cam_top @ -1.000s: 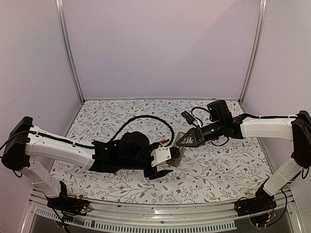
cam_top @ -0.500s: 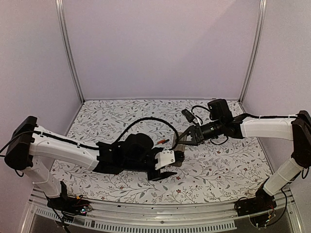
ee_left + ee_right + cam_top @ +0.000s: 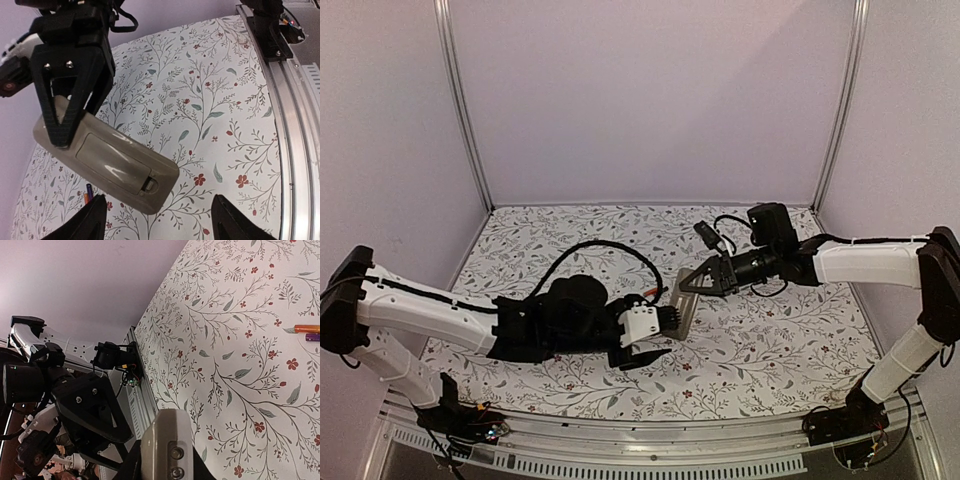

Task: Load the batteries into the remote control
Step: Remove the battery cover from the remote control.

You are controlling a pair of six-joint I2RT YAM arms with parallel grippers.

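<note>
Right fingers (image 3: 60, 139): clamped together on one short end of the remote control (image 3: 107, 160). The right wrist view confirms this, with the remote's end showing between them. Left fingers (image 3: 92, 220): apart, nothing between them, sitting just short of the remote's free end.

Remote: about mid-desk, slightly toward the right edge, grey-beige back facing up. It looks lifted or tilted off the desk (image 3: 215, 100); I cannot tell whether the free end touches. The back panel (image 3: 112, 160) appears closed, with a latch (image 3: 150, 186) near the free end.

Batteries (image 3: 306, 329): lying on the desk, one orange with a darker one just beside it. They sit apart from the remote on its left side, near the left arm's black cable (image 3: 620, 247).

Risks, as judged:
- The grip is on the very end of a long bar. Any push on the latch acts at the opposite end, so the remote could pivot or slip out of the right fingers.
- The left fingers are wide and the latch is small. A slightly off approach would shove the body of the remote rather than release the panel.
- The two sets of fingers work close together, so they could collide if either closes in carelessly.
- The batteries are small and round. A sweep by the left arm or its cable could roll them away toward a desk edge.
- I cannot read which way round the batteries lie from here, so they could go in reversed.
</note>
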